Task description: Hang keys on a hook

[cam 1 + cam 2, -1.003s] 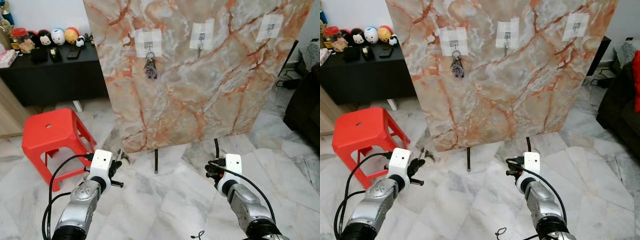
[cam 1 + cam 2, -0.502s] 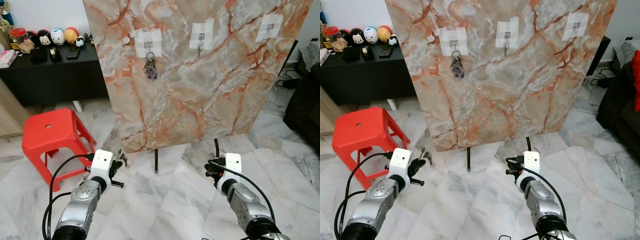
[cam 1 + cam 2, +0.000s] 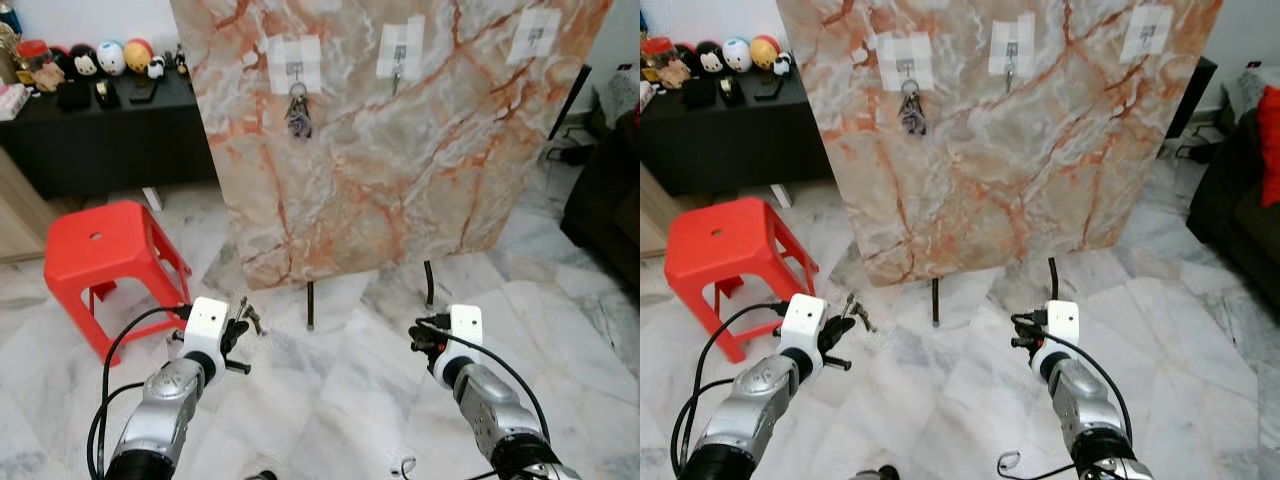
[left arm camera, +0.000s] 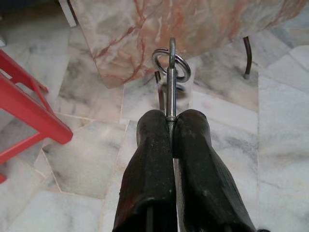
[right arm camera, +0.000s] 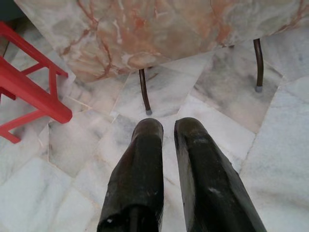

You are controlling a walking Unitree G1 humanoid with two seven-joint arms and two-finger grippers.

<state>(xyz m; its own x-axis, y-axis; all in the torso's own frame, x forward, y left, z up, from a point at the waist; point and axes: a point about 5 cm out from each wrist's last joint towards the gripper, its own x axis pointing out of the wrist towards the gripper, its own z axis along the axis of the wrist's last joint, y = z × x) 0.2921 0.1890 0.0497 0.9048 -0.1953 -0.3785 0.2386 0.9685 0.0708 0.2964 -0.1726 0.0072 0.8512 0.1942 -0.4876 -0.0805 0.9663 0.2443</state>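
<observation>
Since a second ago the whole scene has slid upward in both eye views, so the camera has tilted down; the arms sit in the same lower corners as before.

Left eye view: the marble board [image 3: 400,150] fills the upper middle of the frame on thin dark legs, with three taped hooks along its top edge. A dark bunch of keys [image 3: 298,112] hangs from the left hook [image 3: 296,70]; the middle hook [image 3: 398,60] holds a small key and the right hook [image 3: 530,32] holds no keys. At lower left the left gripper [image 3: 243,325] holds a small set of keys [image 3: 248,318] that sticks up and forward toward the board's foot. The red stool [image 3: 105,250] stands at mid left, and the right gripper [image 3: 420,338] sits at lower right.

Right eye view: the same layout, shifted sideways, with the left gripper's keys seen as a thin glinting sliver at lower left.

Left wrist view: what the eye views blur is plain. The two black fingers [image 4: 149,159] are pressed together on a flat metal key seen edge-on, its long axis running straight out along the fingers, with a silver split ring [image 4: 172,65] at the far end, in the upper centre of the frame.

Right wrist view: the right gripper's fingers [image 5: 140,164] stand a narrow gap apart with nothing between them, above the marble floor [image 5: 58,193].
</observation>
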